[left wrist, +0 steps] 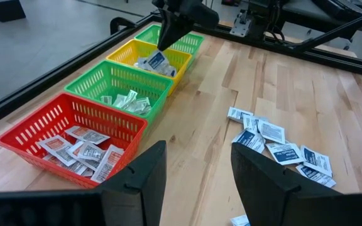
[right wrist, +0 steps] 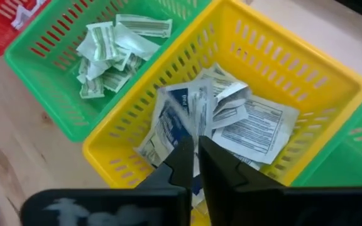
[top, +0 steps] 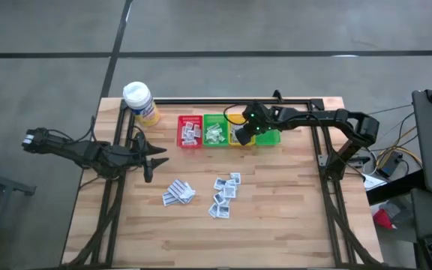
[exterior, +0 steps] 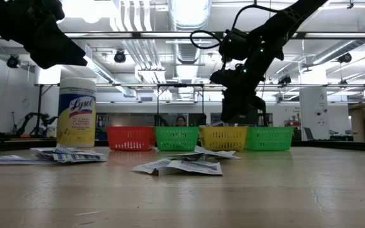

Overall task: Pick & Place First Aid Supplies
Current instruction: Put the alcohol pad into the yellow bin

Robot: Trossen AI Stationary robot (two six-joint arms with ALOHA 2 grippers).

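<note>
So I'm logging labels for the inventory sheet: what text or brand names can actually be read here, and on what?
"Lysol": on the yellow bottle, low view.
Print on the sachets in the yellow bin: lines of text, too small to read.
Print on the loose sachets on the table: blurred, unreadable.
Sachets in the red bin: red print, unreadable.

Right gripper [right wrist: 195, 164] nearly closed, pointing down — left gripper [left wrist: 197, 172] spread wide, idle.
</note>
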